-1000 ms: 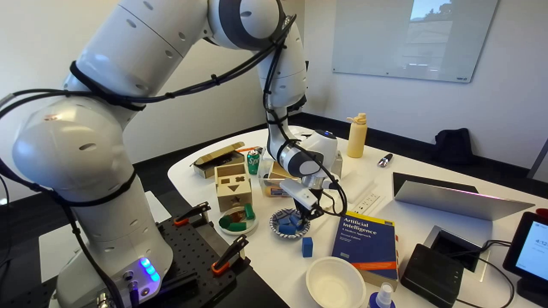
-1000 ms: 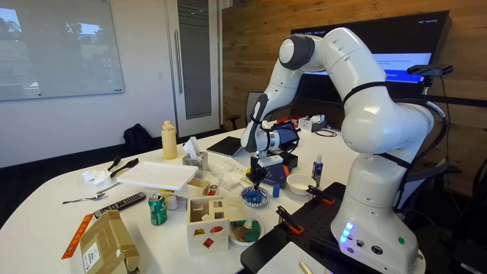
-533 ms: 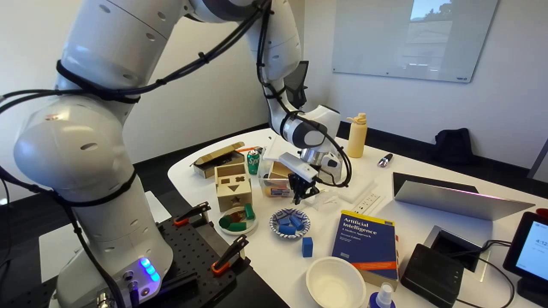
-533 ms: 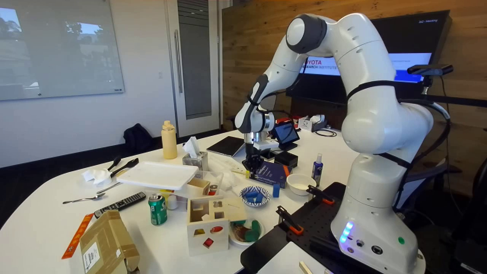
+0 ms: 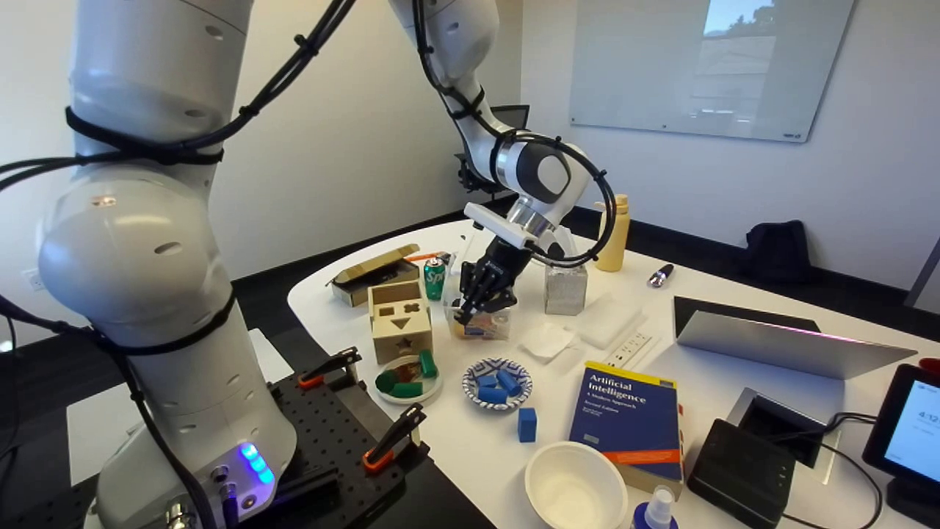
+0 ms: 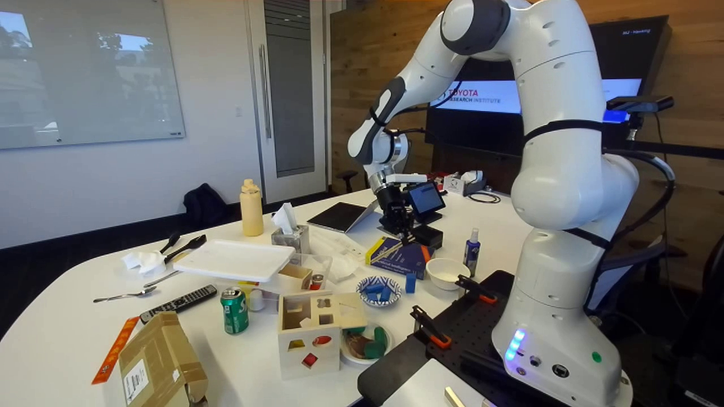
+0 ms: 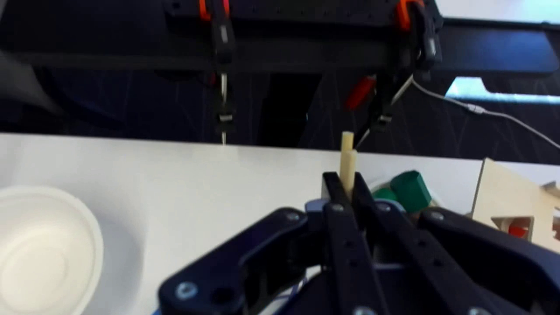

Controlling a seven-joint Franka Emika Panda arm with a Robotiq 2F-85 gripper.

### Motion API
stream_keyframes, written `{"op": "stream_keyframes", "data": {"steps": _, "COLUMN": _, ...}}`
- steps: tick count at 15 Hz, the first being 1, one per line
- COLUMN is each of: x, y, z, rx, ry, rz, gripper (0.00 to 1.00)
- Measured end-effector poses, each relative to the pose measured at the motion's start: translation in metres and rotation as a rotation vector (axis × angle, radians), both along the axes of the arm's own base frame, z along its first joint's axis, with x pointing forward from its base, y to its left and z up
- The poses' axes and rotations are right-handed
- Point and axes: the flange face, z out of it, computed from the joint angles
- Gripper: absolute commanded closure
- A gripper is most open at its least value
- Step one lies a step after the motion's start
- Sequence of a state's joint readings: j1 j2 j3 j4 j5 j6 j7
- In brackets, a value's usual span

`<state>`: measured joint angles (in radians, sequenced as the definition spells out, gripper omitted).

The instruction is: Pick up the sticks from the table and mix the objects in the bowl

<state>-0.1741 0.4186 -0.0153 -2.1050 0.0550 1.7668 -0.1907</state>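
Note:
The blue-and-white patterned bowl (image 5: 498, 365) stands on the white table (image 6: 73, 333) in both exterior views (image 6: 380, 303). Several blue blocks (image 5: 493, 395) lie in it, also seen in an exterior view (image 6: 385, 294). My gripper (image 5: 464, 317) is raised above the table and tilted, apart from the bowl; it also shows in an exterior view (image 6: 405, 238). In the wrist view its fingers (image 7: 344, 177) are shut on pale sticks (image 7: 348, 164) that point away. The sticks show thinly in an exterior view (image 6: 390, 252). The bowl is mostly hidden behind the fingers in the wrist view.
A lone blue block (image 5: 527, 425) stands beside the bowl. A white bowl (image 5: 576, 488), a thick book (image 5: 628, 411), a plate with green blocks (image 5: 396, 400), a wooden shape box (image 5: 401, 323) and a clear bin (image 5: 492, 327) surround it. Clamps (image 5: 396, 437) stick up near the base.
My gripper has risen from the bowl, backed away and tilted, with the arm lifting. The blue blocks and the bowl look the same.

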Motion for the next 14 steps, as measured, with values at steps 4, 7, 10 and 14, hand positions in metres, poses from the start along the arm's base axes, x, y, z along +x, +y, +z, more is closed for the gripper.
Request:
{"op": "stream_keyframes", "data": {"steps": 4, "x": -0.017, "y": -0.013, "z": -0.015, "rx": 0.026, "ry": 0.177, "rz": -0.027, "gripper": 0.98}}
{"op": "stream_keyframes", "data": {"steps": 7, "x": -0.019, "y": -0.014, "z": -0.047, "rx": 0.037, "ry": 0.231, "rz": -0.029, "gripper": 0.98}}
{"op": "stream_keyframes", "data": {"steps": 10, "x": -0.013, "y": -0.012, "z": -0.076, "rx": 0.047, "ry": 0.261, "rz": -0.023, "gripper": 0.98}}
{"op": "stream_keyframes", "data": {"steps": 14, "x": -0.001, "y": -0.009, "z": -0.100, "rx": 0.056, "ry": 0.272, "rz": -0.011, "gripper": 0.98}}
